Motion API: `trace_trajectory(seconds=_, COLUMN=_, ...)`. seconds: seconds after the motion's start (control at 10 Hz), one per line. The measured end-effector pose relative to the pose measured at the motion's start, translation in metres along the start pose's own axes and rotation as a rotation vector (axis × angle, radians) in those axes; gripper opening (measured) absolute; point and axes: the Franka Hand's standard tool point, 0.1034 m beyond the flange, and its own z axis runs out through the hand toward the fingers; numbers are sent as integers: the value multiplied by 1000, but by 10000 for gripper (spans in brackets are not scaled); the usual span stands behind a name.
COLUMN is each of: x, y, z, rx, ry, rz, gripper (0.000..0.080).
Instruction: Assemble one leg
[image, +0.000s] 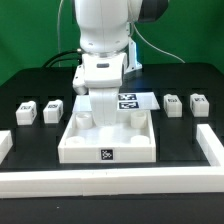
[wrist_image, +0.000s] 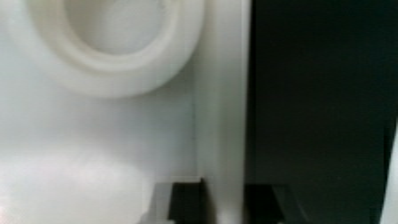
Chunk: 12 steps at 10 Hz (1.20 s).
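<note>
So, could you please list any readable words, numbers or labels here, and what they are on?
None: no words or numbers show in either view.
Black-and-white square tags, patterns not text, sit on the small white plastic legs, the large white square panel and the flat white marker board.

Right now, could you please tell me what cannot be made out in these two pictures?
- Fingers: wrist view, cut off by the picture's edge; open or shut unclear.
- Legs: exterior view, tags too small to read.
- Socket: wrist view, blurred; which corner of the panel unknown.
- Marker board: exterior view, partly behind the arm.
</note>
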Motion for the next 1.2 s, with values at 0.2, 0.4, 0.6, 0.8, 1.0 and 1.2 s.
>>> trace_trajectory(seconds=0.2, x=0, y=0, z=0, rx=0, ry=0, rz=0, gripper=77)
trace_trajectory(seconds=0.4, x=13, y=12, z=-2, rx=-12, ry=0, rz=-8, gripper=77)
trace_trajectory(seconds=0.6, x=31, y=27, z=-5, rx=-30, ry=4, rz=-39, gripper=77)
trace_trajectory(seconds=0.8, x=55, y=41, z=-9, rx=-49, ry=12, rz=-77, gripper=77)
trace_trajectory(seconds=1.0, x=75, y=48, z=-10, rx=-59, ry=20, rz=-98, gripper=77)
trace_trajectory(seconds=1.2, x=79, y=49, z=-11, rx=-61, ry=23, rz=-81, gripper=77)
